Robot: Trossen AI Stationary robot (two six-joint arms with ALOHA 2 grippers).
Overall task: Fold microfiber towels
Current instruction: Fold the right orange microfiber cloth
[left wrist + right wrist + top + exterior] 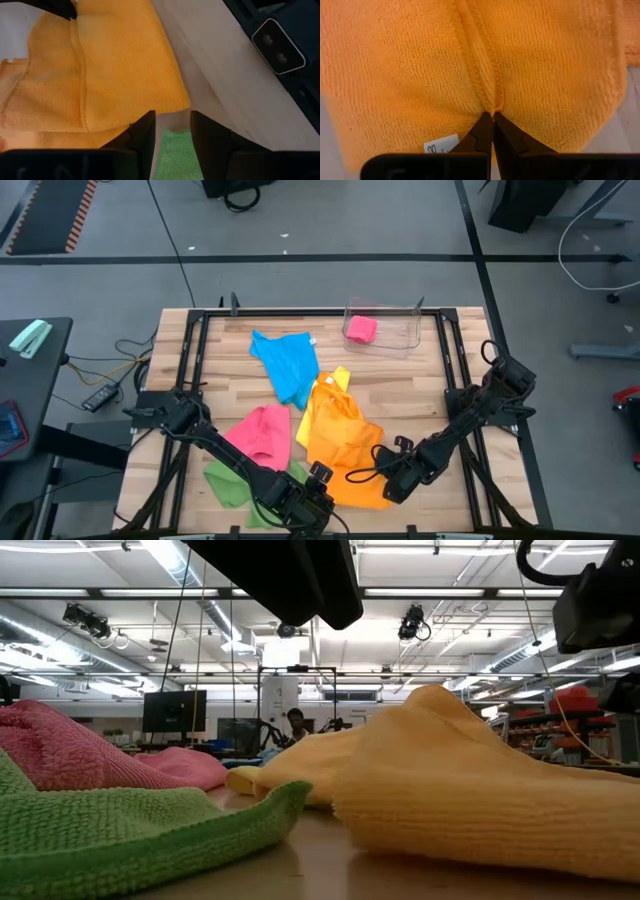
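Both arms low at the table's near edge, grippers close together.
Left arm runs from its base at the left side diagonally toward near centre; left gripper (pixel 318 490) sits low at the near edge, fingers (pixel 142 137) parted with a clear gap between them, nothing seen held in that gap. Right arm reaches from the right side, elbow up by the right rail, forearm angled down toward centre; right gripper (pixel 493 120) pinched tight, fingertips meeting on a raised seam of the orange towel (pixel 470 60). In the high view the right gripper lies just right of the left one.
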